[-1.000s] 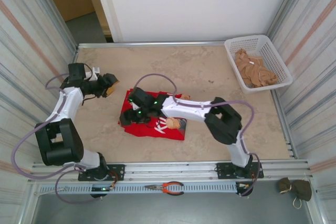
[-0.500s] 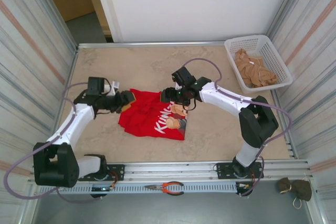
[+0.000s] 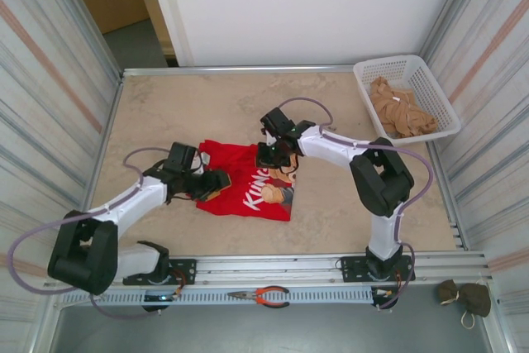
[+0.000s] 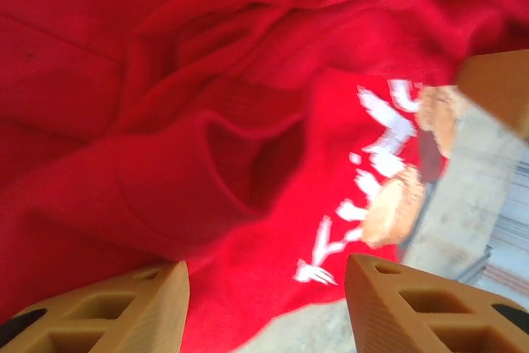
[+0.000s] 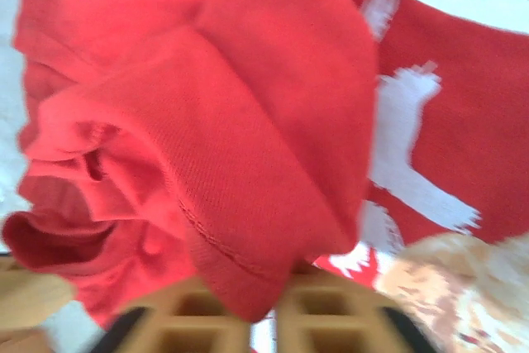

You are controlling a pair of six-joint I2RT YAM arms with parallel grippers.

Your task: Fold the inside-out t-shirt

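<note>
The inside-out t-shirt (image 3: 235, 167), bright red with white lettering (image 3: 254, 197), lies crumpled in the middle of the table. My left gripper (image 3: 218, 185) hovers low over its near-left edge. In the left wrist view this gripper (image 4: 264, 303) is open, with rumpled red cloth (image 4: 165, 80) and bare table beyond the fingers. My right gripper (image 3: 275, 159) sits at the shirt's far-right edge. In the right wrist view its fingers (image 5: 207, 320) are pressed together on a hemmed fold of the red cloth (image 5: 273, 121).
A white basket (image 3: 364, 80) holding a tan garment (image 3: 401, 109) stands at the back right corner. Metal walls close in both sides. Pliers (image 3: 263, 295) lie on the front rail, and a dark bundle (image 3: 464, 297) lies at the near right.
My left gripper came from the back left to the shirt's near-left edge. My right gripper swung from the shirt's left side to its far-right edge and shut on a fold.
</note>
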